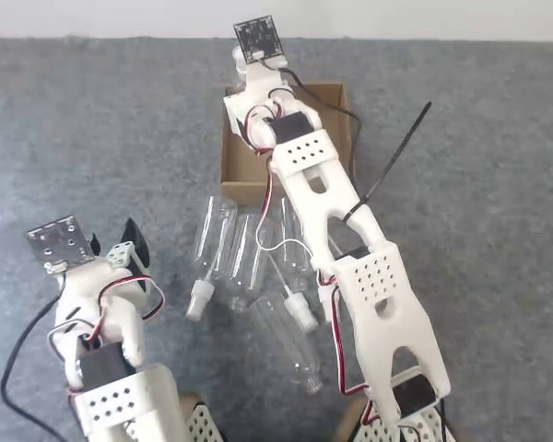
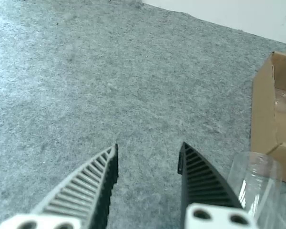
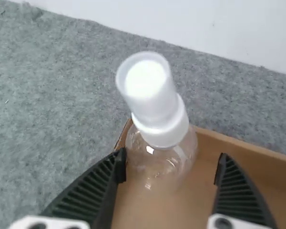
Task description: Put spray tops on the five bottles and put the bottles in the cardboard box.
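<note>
left gripper (image 2: 149,144): near left; jaws apart, holding nothing, over bare carpet (image 2: 109,71) | loose bottles (image 1: 244,253): four lying between the arms, just near of the box; white tops lie loose among them | cardboard box (image 1: 336,92): far centre; one capped bottle (image 3: 157,143) upright inside | right gripper (image 3: 170,155): jaws apart either side of it, not clamped | progress: apparently one of five boxed; four left

The left pincer (image 2: 149,145) hangs with its fingers spread above the grey worktop (image 2: 109,71). A clear bottle (image 2: 252,179) lies just beside it, near the cardboard box (image 2: 266,114).
</note>
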{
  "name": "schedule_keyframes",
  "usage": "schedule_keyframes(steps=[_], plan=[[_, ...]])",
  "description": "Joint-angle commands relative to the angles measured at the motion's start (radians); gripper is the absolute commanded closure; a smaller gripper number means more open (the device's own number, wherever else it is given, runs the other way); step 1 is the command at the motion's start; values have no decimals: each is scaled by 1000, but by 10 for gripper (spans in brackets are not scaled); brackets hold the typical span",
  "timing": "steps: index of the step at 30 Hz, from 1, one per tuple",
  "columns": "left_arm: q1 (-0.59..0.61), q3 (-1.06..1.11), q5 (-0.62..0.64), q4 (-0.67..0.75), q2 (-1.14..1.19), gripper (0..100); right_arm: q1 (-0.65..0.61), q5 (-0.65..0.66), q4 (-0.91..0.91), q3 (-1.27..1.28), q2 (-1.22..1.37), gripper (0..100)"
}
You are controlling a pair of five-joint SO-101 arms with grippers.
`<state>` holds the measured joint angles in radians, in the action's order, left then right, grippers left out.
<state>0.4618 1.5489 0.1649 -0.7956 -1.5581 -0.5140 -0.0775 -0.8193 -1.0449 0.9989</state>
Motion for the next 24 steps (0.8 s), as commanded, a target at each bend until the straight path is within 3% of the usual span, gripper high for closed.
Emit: schedule_keyframes(steps=[1, 17, 24], plan=[[3, -8, -5, 28, -17, 800, -12, -2, -145, -166, -53, 734], [3, -8, -6, 29, -17, 800, -44, -2, -783, -635, -53, 735], [3, -8, -6, 31, -17, 800, -53, 0, -978, -635, -93, 738]])
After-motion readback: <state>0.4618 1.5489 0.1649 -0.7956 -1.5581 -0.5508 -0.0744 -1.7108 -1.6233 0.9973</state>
